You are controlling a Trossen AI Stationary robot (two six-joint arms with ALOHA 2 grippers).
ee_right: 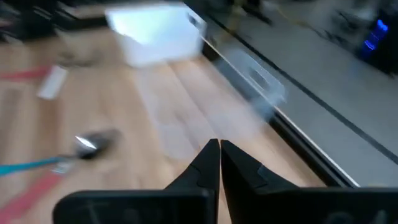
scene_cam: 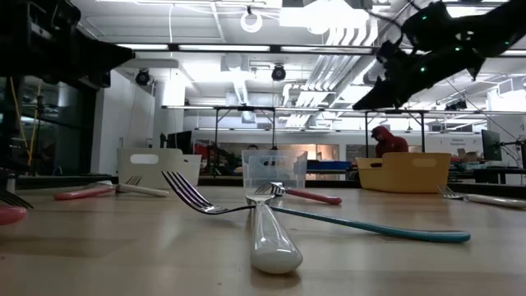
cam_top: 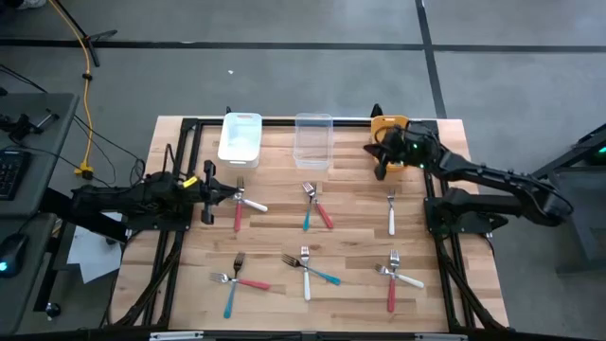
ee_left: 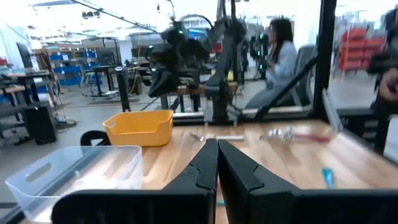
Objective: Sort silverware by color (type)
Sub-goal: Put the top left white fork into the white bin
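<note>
Silverware forks lie flat on the wooden table [cam_top: 350, 237], mostly crossed in pairs: red and white [cam_top: 244, 204], teal and red [cam_top: 315, 206], a single white one [cam_top: 391, 215], teal and red [cam_top: 237, 281], white and teal [cam_top: 308, 268], red and white [cam_top: 396, 278]. My left gripper [cam_top: 214, 192] [ee_left: 217, 149] hovers shut at the table's left edge, empty. At the far right my right gripper [cam_top: 382, 167] [ee_right: 219, 148] hangs shut and empty in the air, just in front of the orange bin [cam_top: 386, 124].
Along the far edge stand a white bin [cam_top: 240, 138], a clear bin [cam_top: 313, 140] and the orange bin. A black frame [cam_top: 284, 121] borders the table. People show in the room beyond the table.
</note>
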